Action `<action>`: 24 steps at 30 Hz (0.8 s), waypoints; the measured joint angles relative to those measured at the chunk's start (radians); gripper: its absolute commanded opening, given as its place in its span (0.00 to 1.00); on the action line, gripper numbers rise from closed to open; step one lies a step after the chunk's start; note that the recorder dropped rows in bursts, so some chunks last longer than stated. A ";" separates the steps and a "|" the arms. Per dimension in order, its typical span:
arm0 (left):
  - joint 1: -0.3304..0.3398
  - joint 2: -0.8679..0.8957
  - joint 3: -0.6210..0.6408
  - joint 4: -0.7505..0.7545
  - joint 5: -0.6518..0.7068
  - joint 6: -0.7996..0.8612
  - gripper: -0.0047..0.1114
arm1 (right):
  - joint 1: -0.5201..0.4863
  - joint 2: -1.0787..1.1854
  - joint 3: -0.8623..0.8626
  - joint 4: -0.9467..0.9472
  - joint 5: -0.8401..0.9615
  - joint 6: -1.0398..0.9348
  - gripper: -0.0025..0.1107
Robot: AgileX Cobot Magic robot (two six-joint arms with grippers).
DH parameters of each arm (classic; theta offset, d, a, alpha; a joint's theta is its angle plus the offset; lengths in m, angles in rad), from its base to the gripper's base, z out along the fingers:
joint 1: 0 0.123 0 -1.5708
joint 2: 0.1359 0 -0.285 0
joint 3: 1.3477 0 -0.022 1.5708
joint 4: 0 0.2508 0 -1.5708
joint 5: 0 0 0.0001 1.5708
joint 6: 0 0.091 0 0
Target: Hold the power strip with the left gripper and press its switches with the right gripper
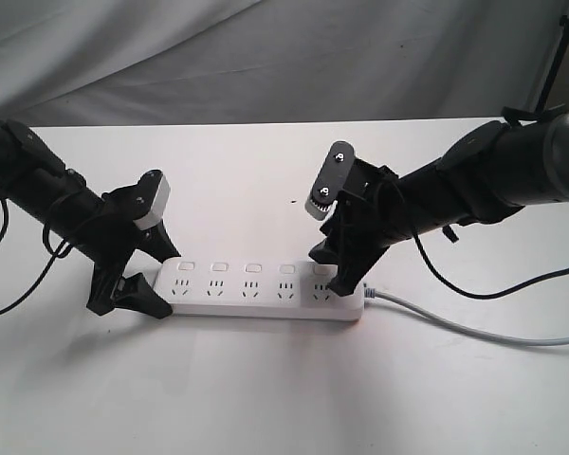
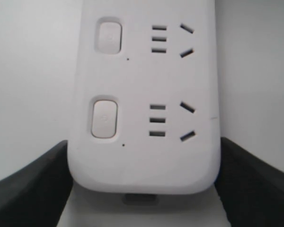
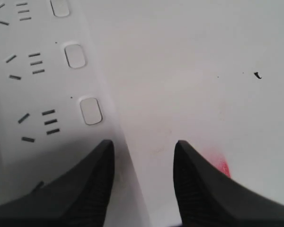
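The white power strip point(image 1: 266, 289) lies flat on the white table, its grey cable point(image 1: 455, 327) running off to the right. A row of square switches point(image 1: 252, 268) sits along its far edge. My left gripper point(image 1: 163, 282) is shut on the strip's left end; in the left wrist view its fingers point(image 2: 33, 189) press both long sides of the power strip point(image 2: 142, 94) and two switches point(image 2: 104, 118) show. My right gripper point(image 1: 330, 270) is open at the cable end. In the right wrist view one of its fingers point(image 3: 92, 182) lies over the strip point(image 3: 33, 94), just past a switch point(image 3: 90, 111). Whether it touches is unclear.
A crumpled grey cloth point(image 1: 266, 57) hangs behind the table's far edge. A black stand point(image 1: 555, 57) rises at the back right. A small black speck point(image 3: 258, 74) and a red smudge point(image 3: 222, 166) mark the tabletop beside the right gripper.
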 measured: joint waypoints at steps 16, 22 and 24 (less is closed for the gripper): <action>0.000 0.000 0.000 0.000 0.000 0.000 0.53 | 0.002 0.035 0.000 0.000 -0.036 0.000 0.36; 0.000 0.000 0.000 0.000 0.000 0.000 0.53 | 0.004 0.035 0.000 0.002 -0.046 0.000 0.36; 0.000 0.000 0.000 0.000 0.000 0.000 0.53 | 0.005 0.035 0.000 0.002 -0.047 0.000 0.36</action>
